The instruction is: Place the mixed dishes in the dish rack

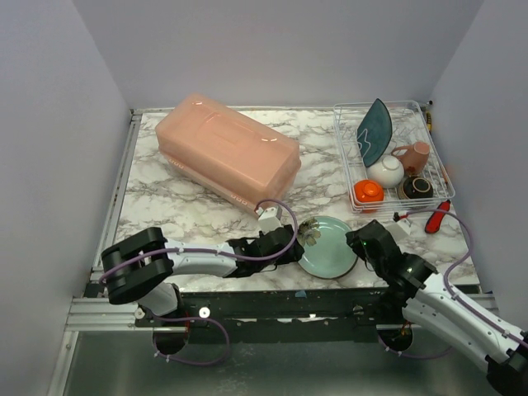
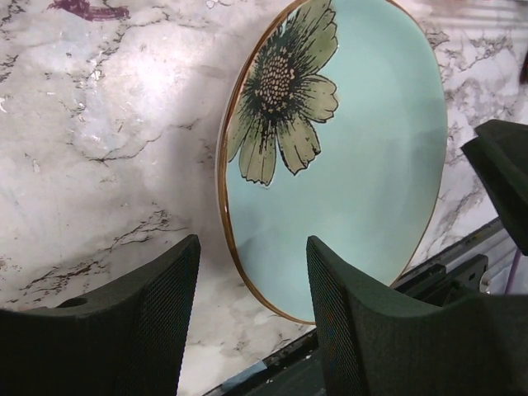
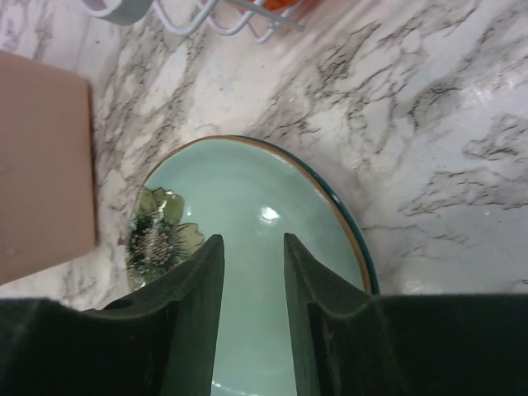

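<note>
Last dish out, I'd say: the plate (image 1: 330,247) lies flat at the table's (image 1: 165,194) 5 o'clock, with the rack (image 1: 341,140) at 2 o'clock holding the others. The left claw (image 2: 253,247), spread, is at the plate's 9 o'clock rim. The right claw (image 3: 252,241), narrowly parted and empty, is at its 3. The next move calls for pinching a rim and tipping the plate upright. I can read no writing.

The round plate (image 1: 328,247) lies lower centre on the table (image 1: 165,206), the tub (image 1: 227,153) upper left, and the dish rack (image 1: 343,157) upper right holds a square plate (image 1: 375,132), mug (image 1: 415,155) and bowls (image 1: 385,171).
</note>
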